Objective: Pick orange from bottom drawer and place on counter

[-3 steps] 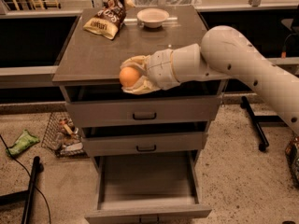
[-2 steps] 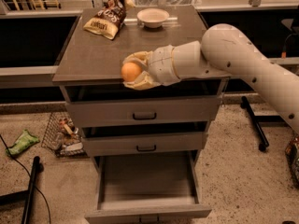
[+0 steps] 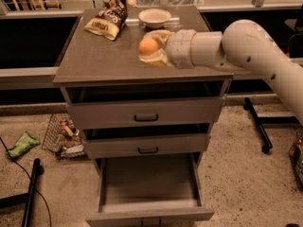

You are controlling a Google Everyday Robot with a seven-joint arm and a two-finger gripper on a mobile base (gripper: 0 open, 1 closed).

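**While the bottom drawer [image 3: 149, 181] stands pulled out, orange [image 3: 148, 46] is in the gripper [image 3: 148, 48] over the counter [image 3: 94, 56]**

Gripper state: closed around the orange, one pale finger [image 3: 160, 34] above and behind it, the other [image 3: 152, 60] under and in front. The fruit sits between them and its left side is exposed to the camera.

Position: gripper is over the right-centre of the counter, pointing left. The white arm [image 3: 246, 46] comes in from the right edge of the view and crosses the counter's right side. Lower finger is clear of the surface. Can't tell if the orange itself touches the top.

Bottom drawer: wide open, plain grey inside, nothing visible in it. Front panel is at the bottom edge of the view.

Other two drawers: top drawer [image 3: 147, 113] and middle drawer [image 3: 147, 146] both sit much further in than the bottom one, dark handles facing the camera.

Also on the counter: chip bag [image 3: 106, 20] at the back left, white bowl [image 3: 154, 17] at the back centre, just behind the gripper. Both are clear of the orange.

Floor, left of the cabinet: wire basket [image 3: 64, 136] with clutter, green packet [image 3: 21, 144] further left.
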